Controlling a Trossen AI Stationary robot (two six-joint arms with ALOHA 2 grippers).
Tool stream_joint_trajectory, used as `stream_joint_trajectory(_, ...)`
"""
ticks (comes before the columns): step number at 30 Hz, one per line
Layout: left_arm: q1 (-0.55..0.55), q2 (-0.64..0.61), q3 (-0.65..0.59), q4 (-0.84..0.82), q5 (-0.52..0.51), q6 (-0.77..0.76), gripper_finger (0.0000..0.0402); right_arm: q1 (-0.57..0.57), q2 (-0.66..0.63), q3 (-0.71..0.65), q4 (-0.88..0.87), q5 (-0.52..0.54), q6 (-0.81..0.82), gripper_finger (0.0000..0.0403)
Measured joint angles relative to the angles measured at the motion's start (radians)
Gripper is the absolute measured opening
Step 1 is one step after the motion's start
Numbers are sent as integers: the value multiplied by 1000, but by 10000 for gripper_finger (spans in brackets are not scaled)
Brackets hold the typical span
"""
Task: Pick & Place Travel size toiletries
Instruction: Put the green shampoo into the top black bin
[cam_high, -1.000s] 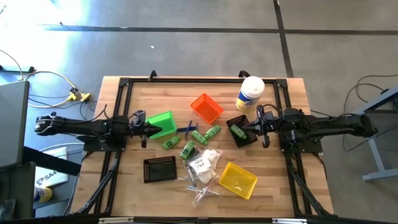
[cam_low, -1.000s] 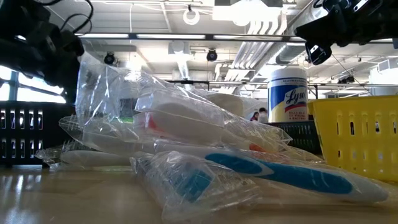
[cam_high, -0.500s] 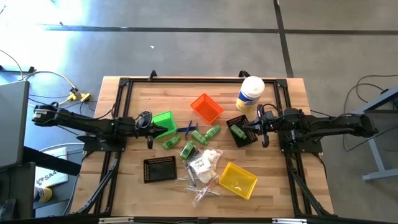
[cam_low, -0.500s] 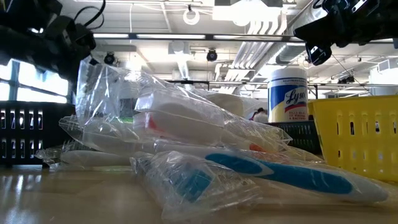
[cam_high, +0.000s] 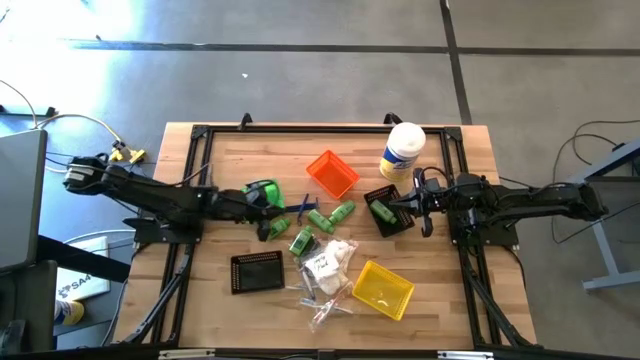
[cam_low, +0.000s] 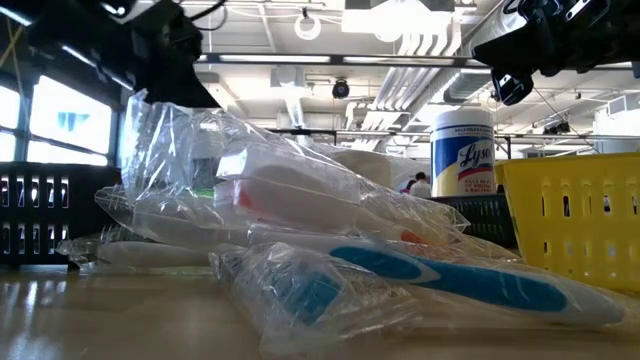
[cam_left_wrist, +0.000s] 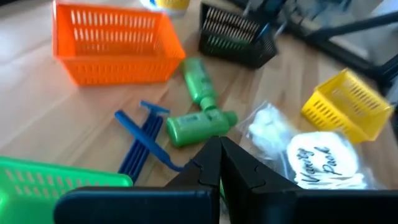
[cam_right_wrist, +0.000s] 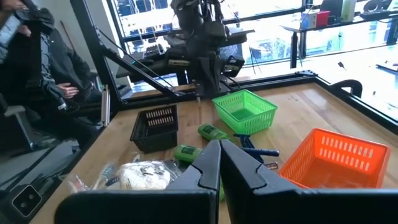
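Note:
The travel size toiletries lie mid-table: green mini bottles (cam_high: 330, 215) (cam_left_wrist: 199, 127), blue razors (cam_left_wrist: 143, 137), white packets (cam_high: 330, 260) (cam_left_wrist: 323, 158) and clear-wrapped toothbrushes (cam_low: 400, 270) in a loose pile. My left gripper (cam_high: 278, 205) (cam_left_wrist: 219, 149) is shut and holds nothing. It hovers over the green bin (cam_high: 262, 188), pointing slantwise down toward the razors and bottles. My right gripper (cam_high: 393, 207) (cam_right_wrist: 219, 149) is shut too, empty, level above the black bin (cam_high: 388, 212) at the right, which holds a green bottle.
An orange bin (cam_high: 332, 172) and a white canister with a yellow label (cam_high: 402, 150) stand at the back. A yellow bin (cam_high: 383, 288) sits front right, a second black bin (cam_high: 257, 270) front left. A person (cam_right_wrist: 37, 62) sits beyond the table's left side.
My left arm has reached out toward the table's middle and risen, carrying its shut gripper from beside the green bin to above it, closer to the razors and bottles. The toiletries and bins have not moved.

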Motion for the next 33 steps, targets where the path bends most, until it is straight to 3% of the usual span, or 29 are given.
stream_joint_trajectory(8,0,180,219,-276,33,-213,0,0,1,0,-1,0,-1,3)
stream_joint_trajectory(13,0,251,307,-390,108,-299,0,0,1,0,-7,0,-8,3)
stream_joint_trajectory(25,2,284,334,-448,211,-398,3,0,2,0,-10,0,-63,3)
stream_joint_trajectory(29,2,287,334,-452,225,-398,35,0,1,0,-9,0,-65,3)
stream_joint_trajectory(33,2,295,333,-462,241,-407,96,0,1,0,-8,0,-79,3)
